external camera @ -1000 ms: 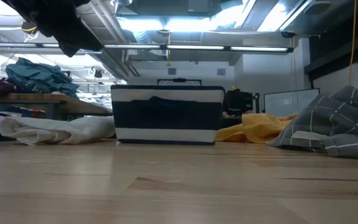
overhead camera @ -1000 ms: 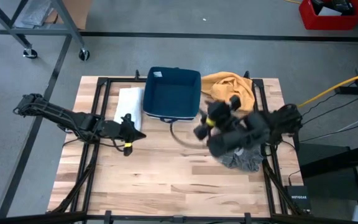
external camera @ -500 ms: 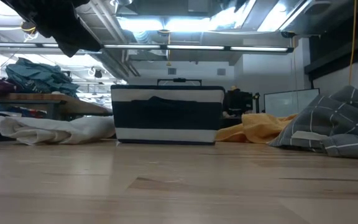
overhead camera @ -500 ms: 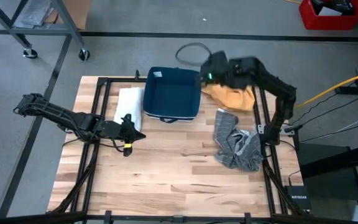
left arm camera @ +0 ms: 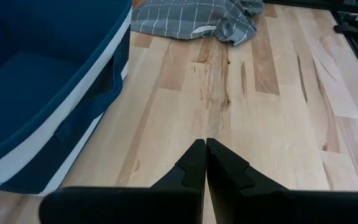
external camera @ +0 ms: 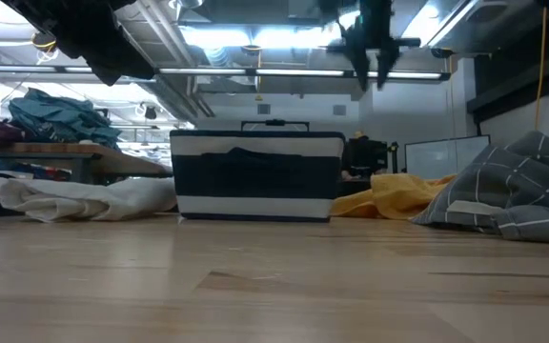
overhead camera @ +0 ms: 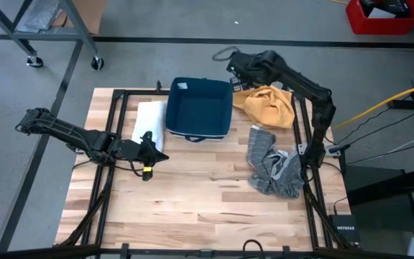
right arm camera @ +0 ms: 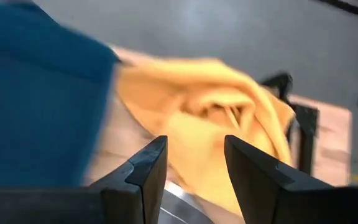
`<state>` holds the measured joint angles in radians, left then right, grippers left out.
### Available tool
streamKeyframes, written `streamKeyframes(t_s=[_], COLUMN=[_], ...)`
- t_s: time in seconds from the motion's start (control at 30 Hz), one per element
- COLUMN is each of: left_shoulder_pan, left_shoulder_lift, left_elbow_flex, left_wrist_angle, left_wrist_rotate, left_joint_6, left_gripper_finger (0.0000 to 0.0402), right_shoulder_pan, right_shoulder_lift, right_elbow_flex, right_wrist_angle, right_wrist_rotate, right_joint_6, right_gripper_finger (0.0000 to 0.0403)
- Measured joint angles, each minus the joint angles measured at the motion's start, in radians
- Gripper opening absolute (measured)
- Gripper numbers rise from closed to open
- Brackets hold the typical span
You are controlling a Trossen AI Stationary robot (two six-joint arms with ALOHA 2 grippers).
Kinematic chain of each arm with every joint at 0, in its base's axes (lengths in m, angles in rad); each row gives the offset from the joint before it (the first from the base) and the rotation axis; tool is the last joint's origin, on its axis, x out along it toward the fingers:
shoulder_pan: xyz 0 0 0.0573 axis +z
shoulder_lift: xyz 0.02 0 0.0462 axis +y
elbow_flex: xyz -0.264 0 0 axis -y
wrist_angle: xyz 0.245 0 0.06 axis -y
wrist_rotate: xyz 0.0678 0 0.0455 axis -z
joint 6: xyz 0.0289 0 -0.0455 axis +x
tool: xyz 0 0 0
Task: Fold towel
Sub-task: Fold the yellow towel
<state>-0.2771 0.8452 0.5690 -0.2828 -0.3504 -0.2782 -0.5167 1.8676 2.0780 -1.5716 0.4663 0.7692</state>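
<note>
Two grippers, neither holding cloth.
Right gripper (overhead camera: 234, 66) gapes empty above the tabletop's (overhead camera: 192, 194) far edge by the yellow towel (overhead camera: 268, 105); left gripper (overhead camera: 147, 171) sits closed.

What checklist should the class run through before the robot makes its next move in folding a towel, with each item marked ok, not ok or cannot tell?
1. Right gripper open and empty: ok; it hangs above the yellow towel.
2. Left gripper shut and holding nothing: ok; it waits over bare table.
3. Grey checked towel spread flat: not ok; it lies crumpled by the table's right edge.
4. Yellow towel spread flat: not ok; it is bunched beside the blue bin.
5. Free wood for folding: ok.
6. White cloth already folded: cannot tell.
</note>
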Motion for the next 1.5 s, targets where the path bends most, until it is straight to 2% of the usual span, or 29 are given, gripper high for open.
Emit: streamKeyframes(t_s=[0.23, 0.4, 0.53, 0.63, 0.8, 1.3, 1.5], left_shoulder_pan=[0.000, 0.000, 0.000, 0.000, 0.000, 0.002, 0.001], left_shoulder_lift=[0.000, 0.000, 0.000, 0.000, 0.000, 0.000, 0.000], left_elbow_flex=[0.000, 0.000, 0.000, 0.000, 0.000, 0.000, 0.000], left_wrist_angle=[0.000, 0.000, 0.001, 0.001, 0.001, 0.001, 0.001], left_wrist_rotate=[0.000, 0.000, 0.000, 0.000, 0.000, -0.001, -0.001], left_joint_6=[-0.001, -0.002, -0.007, -0.013, -0.013, -0.011, -0.011], left_gripper_finger=[0.0005, 0.0005, 0.0005, 0.0005, 0.0005, 0.0005, 0.0005], right_shoulder_pan=[-0.048, -0.056, -0.054, -0.054, -0.055, -0.069, -0.066], right_shoulder_lift=[0.001, 0.001, 0.001, 0.001, 0.001, -0.003, 0.000], right_elbow_flex=[-0.287, -0.420, -0.490, -0.527, -0.569, -0.659, -0.676], right_wrist_angle=[-0.001, 0.045, 0.169, 0.295, 0.452, 0.562, 0.575], right_wrist_rotate=[-0.016, -0.015, -0.056, -0.103, -0.109, -0.057, 0.079], right_joint_6=[-0.001, -0.038, -0.079, -0.114, -0.144, -0.086, -0.101], right_gripper_finger=[0.0165, 0.0165, 0.0165, 0.0166, 0.0166, 0.0166, 0.0166])
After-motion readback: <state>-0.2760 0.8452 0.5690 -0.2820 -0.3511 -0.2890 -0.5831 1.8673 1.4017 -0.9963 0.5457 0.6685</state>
